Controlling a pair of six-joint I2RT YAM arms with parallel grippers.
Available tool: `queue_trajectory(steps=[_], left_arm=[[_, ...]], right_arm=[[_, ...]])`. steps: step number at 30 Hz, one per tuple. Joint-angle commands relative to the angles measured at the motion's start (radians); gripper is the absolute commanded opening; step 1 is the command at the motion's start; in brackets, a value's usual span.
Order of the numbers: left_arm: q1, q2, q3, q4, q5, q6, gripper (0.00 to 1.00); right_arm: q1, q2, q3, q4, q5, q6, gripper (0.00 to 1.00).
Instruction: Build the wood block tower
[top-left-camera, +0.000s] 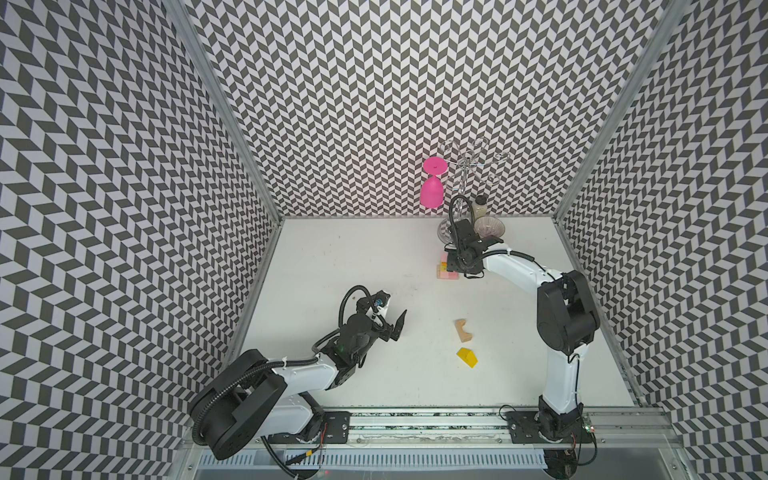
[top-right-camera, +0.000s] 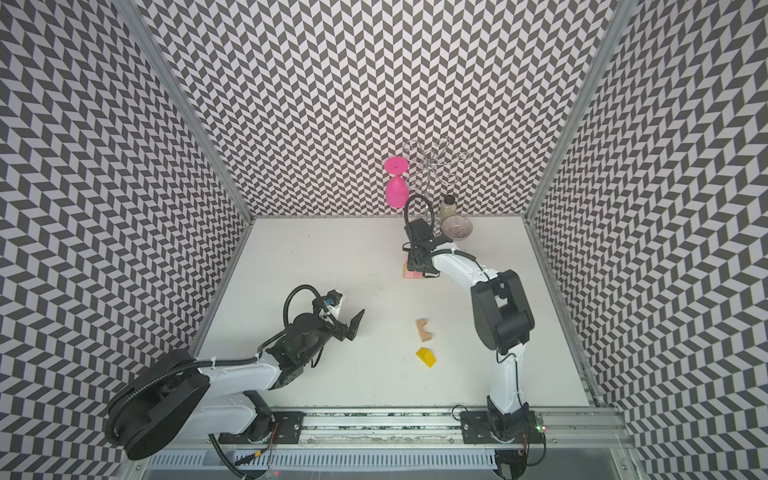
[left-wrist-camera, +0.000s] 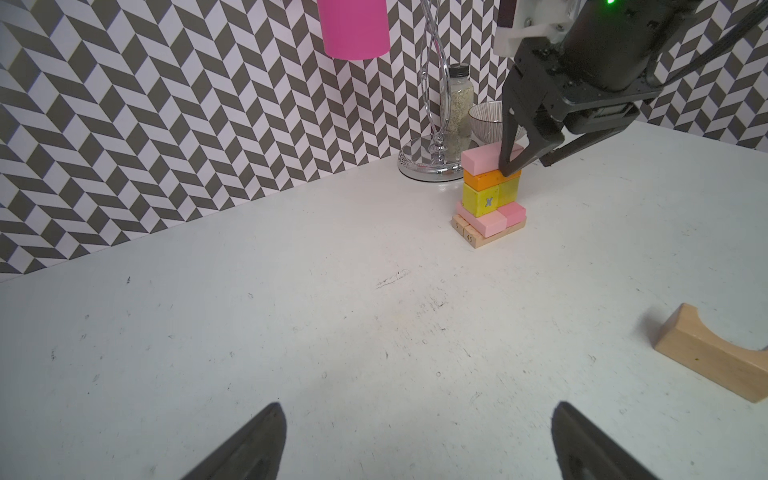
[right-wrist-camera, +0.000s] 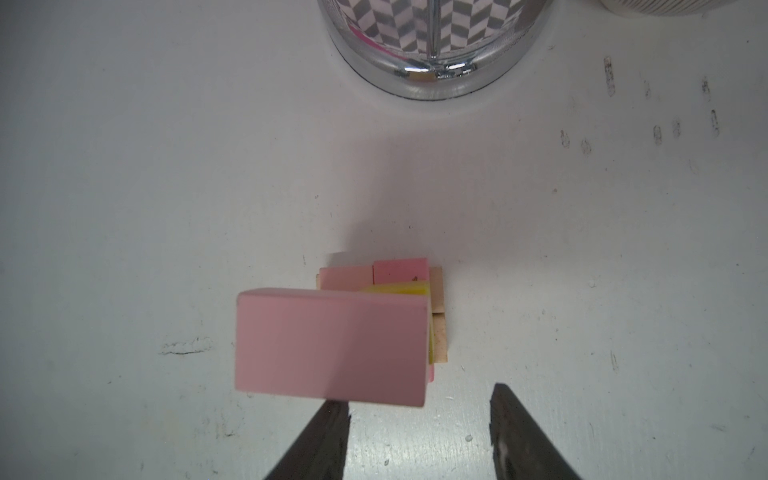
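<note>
The tower (left-wrist-camera: 490, 199) stands at the back right of the table: tan bars at the base, then pink blocks, yellow cubes, an orange bar and a pink bar (right-wrist-camera: 332, 345) on top. It also shows in both top views (top-left-camera: 446, 272) (top-right-camera: 411, 272), partly hidden by my right arm. My right gripper (right-wrist-camera: 419, 397) is open right beside the tower's top, one fingertip (left-wrist-camera: 509, 168) at the end of the pink and orange bars, with only table between its fingers. A tan notched arch (top-left-camera: 463, 330) and a yellow roof-shaped piece (top-left-camera: 467, 357) lie loose mid-table. My left gripper (left-wrist-camera: 417, 409) hovers open and empty at the left.
A chrome wire stand (top-left-camera: 465, 174) stands just behind the tower, its round base (right-wrist-camera: 432, 62) close to it. A magenta goblet (top-left-camera: 432, 187) hangs upside down on the stand. A small jar (top-left-camera: 481, 205) and a striped bowl (top-left-camera: 489, 226) sit by the back wall.
</note>
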Motion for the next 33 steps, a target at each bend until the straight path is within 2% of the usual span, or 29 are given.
queue_trajectory(steps=[1,11,15,25,33], left_arm=[[-0.009,0.008,0.029,-0.006,-0.01,0.017,1.0],[-0.008,-0.008,0.029,-0.009,-0.046,0.002,1.0],[-0.007,-0.01,0.026,-0.002,-0.072,-0.003,1.0],[-0.006,-0.018,0.016,0.007,-0.083,-0.006,1.0],[-0.007,-0.012,0.02,0.005,-0.086,-0.005,1.0]], right_arm=[[-0.006,-0.004,0.006,0.012,-0.012,-0.006,0.54],[-0.006,-0.112,-0.068,0.042,-0.015,0.006,0.5],[-0.007,-0.129,-0.026,0.05,-0.029,0.006,0.5],[-0.017,0.037,0.241,-0.05,0.0,-0.015,0.42],[-0.033,0.141,0.369,-0.099,0.008,-0.021,0.4]])
